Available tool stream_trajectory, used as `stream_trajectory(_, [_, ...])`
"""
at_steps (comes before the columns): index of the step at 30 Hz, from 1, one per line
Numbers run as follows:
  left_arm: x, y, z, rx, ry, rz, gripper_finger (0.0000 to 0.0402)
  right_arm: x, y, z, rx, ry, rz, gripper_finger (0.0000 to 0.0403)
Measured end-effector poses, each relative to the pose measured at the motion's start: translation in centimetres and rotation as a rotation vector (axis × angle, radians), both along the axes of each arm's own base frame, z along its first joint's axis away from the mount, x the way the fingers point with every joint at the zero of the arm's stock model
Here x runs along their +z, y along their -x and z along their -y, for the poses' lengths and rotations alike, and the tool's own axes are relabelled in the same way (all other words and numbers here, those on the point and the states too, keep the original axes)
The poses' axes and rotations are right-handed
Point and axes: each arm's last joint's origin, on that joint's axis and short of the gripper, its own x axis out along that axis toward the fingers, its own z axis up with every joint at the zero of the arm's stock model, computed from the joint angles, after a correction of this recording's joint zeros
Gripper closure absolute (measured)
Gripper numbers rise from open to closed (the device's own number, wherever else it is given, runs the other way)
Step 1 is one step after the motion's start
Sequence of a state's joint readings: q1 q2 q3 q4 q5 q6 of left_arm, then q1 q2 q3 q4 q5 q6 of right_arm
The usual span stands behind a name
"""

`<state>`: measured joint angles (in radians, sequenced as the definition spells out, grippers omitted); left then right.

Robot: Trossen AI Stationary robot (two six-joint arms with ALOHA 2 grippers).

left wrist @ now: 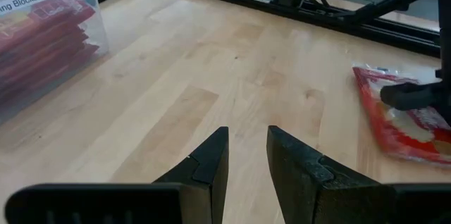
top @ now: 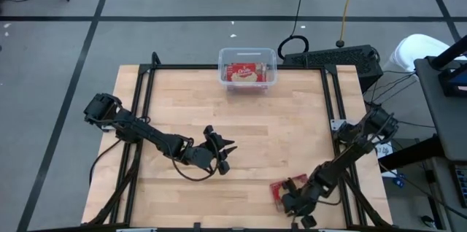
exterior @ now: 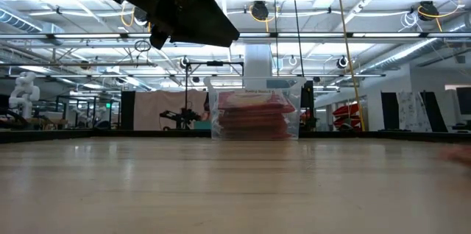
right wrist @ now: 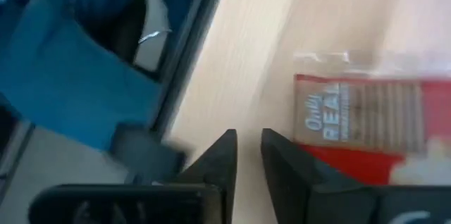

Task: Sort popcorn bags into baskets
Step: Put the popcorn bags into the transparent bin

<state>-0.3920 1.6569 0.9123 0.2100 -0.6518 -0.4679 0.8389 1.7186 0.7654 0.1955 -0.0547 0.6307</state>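
Just beside right gripper [top: 292, 204]: popcorn bag [top: 279, 190].

Overhead view, table-level view, both sharing the tub [top: 248, 69]

Left arm reaches in from the table's left edge, elbow bent, and its gripper [top: 221, 153] hangs above mid-table with the fingers [left wrist: 211, 164] a narrow gap apart and nothing between them. Right arm folds down from the right side toward the near edge (pretty low), and its gripper [top: 295, 201] has fingers [right wrist: 218, 160] slightly parted too, gripping nothing.
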Motion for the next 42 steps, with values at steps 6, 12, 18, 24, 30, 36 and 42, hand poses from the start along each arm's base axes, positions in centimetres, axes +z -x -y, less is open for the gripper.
stream_trajectory(6, [-0.1, 0.0, 0.0, 0.003, 0.003, -0.003, 0.0300, -0.6, -3.3, 3.1, -0.106, 0.154, 0.141, 0.0367])
stream_trajectory(12, [-0.1, 0.1, 0.0, 0.003, -0.004, -0.010, 0.0300, -0.3, -6.7, 8.7, -0.266, 0.320, 0.203, 0.0384])
stream_trajectory(18, [-0.2, 0.1, 0.0, -0.011, -0.037, -0.029, 0.0300, 3.2, -7.1, 12.5, -0.356, 0.329, 0.234, 0.0379])
stream_trajectory(24, [-0.3, 0.2, -0.1, -0.013, -0.046, -0.045, 0.0300, 7.1, -2.9, 13.8, -0.278, 0.278, 0.078, 0.0321])
stream_trajectory(30, [-0.2, 0.0, -0.4, -0.012, -0.061, -0.044, 0.0300, 8.4, 0.4, 14.3, -0.273, 0.279, -0.012, 0.0241])
stream_trajectory(36, [-0.2, -0.2, -1.0, 0.014, -0.043, -0.037, 0.0300, 5.8, 0.4, 15.0, -0.341, 0.134, -0.130, 0.0153])
stream_trajectory(42, [-0.2, -0.2, -1.0, 0.011, -0.044, -0.037, 0.0300, 3.1, 1.0, 15.2, -0.347, 0.113, -0.169, 0.0108])
